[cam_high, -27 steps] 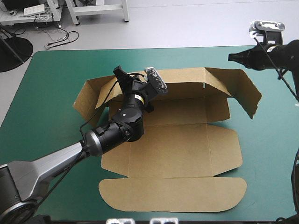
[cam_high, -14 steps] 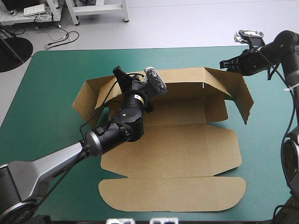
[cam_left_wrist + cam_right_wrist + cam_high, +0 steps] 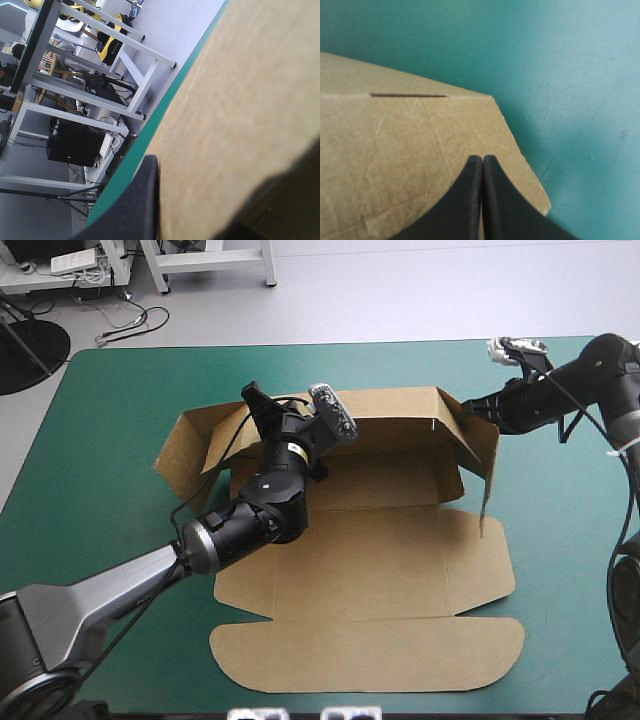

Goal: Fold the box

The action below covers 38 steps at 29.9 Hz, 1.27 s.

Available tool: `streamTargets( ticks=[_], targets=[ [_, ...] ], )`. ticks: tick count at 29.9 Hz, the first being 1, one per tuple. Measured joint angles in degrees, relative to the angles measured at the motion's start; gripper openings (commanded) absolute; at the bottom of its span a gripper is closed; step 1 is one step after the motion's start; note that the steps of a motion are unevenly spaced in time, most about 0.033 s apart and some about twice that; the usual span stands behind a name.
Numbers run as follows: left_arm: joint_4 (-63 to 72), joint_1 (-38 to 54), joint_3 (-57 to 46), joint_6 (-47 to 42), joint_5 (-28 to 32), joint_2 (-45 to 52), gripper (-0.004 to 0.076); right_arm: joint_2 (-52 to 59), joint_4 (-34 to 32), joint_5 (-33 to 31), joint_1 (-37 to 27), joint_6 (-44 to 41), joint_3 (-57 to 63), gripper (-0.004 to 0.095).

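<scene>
while its far wall stands, the box [image 3: 380, 570] runs lengthwise left to right.

— What colours are you seeing on the table?
— You have a plain teal-green cover [image 3: 110, 440] with no pattern, only a few faint pale scratches near the right gripper [image 3: 482, 159].
— And the box?
— Your box [image 3: 380, 560] is plain brown board all over, unprinted. A thin dark slit [image 3: 407, 95] lies at 11 o'clock from the right gripper's tips.
— The grippers?
— You'll find both black. The left gripper [image 3: 258, 408] sits at 10 o'clock on the box, and the left arm [image 3: 100, 590] runs black, then silver-grey toward 8 o'clock.
</scene>
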<state>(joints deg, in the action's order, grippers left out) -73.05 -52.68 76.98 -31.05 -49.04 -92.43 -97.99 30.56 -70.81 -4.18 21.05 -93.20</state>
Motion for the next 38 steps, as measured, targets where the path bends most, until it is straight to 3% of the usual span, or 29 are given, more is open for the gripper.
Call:
streamTargets(
  ticks=[5,12,28,38],
  targets=[
    [0.1,0.0,0.0,0.3,0.1,-0.4,-0.0009,3.1,4.0,2.9,0.0,4.4,6.6,-0.0020],
    [1.1,0.0,0.0,8.2,1.1,-3.4,-0.0010,5.2,7.7,10.1,0.0,10.0,15.6,-0.0020],
    [-3.9,0.1,0.9,9.9,0.3,-9.1,-0.0010,7.9,10.3,14.7,0.0,19.0,22.2,-0.0020],
    [-4.4,0.2,0.9,9.9,0.4,-9.2,-0.0010,13.6,21.4,21.8,0.0,34.5,32.6,-0.0018]
  ],
)
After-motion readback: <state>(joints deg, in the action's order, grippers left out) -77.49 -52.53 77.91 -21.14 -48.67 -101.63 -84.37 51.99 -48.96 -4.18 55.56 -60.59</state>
